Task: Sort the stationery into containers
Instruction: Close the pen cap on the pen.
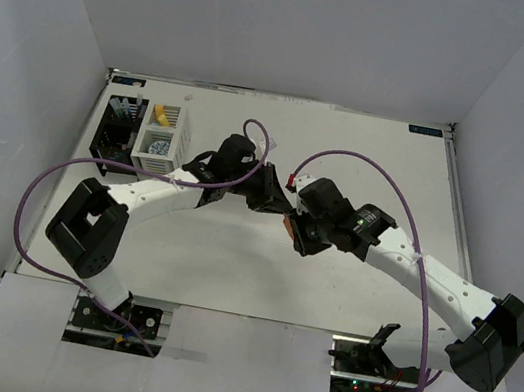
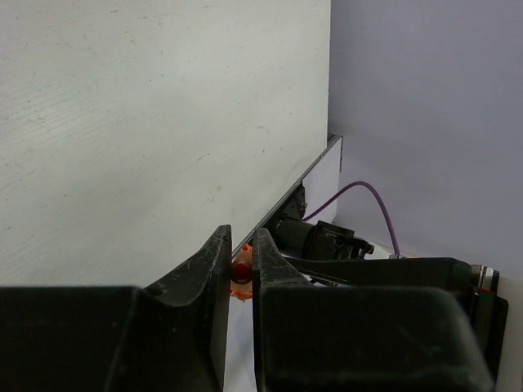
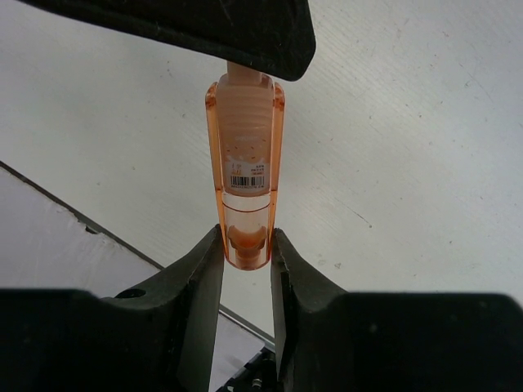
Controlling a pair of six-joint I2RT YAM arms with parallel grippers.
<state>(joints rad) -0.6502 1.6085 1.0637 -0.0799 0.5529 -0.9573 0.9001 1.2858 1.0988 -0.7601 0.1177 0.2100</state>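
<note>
Upper left of top view: black organizer (image 1: 114, 132) and white organizer (image 1: 178, 131) stand side by side; white holds a yellow marker (image 1: 159, 115) and tape roll (image 1: 158, 147).
Centre, above the tabletop (image 1: 379, 166): left end effector (image 2: 242, 238) pinched narrow on one tip of the orange marker (image 3: 245, 163).
Right end effector (image 3: 245, 238) clamps its other end.
No other loose stationery seen. Judged nearly done; this marker is left to place.

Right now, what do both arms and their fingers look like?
The left arm and right arm match: white shells, black joints and bases. A purple cable loops along each. The fingers are matte black, tapering to blunt tips.
</note>
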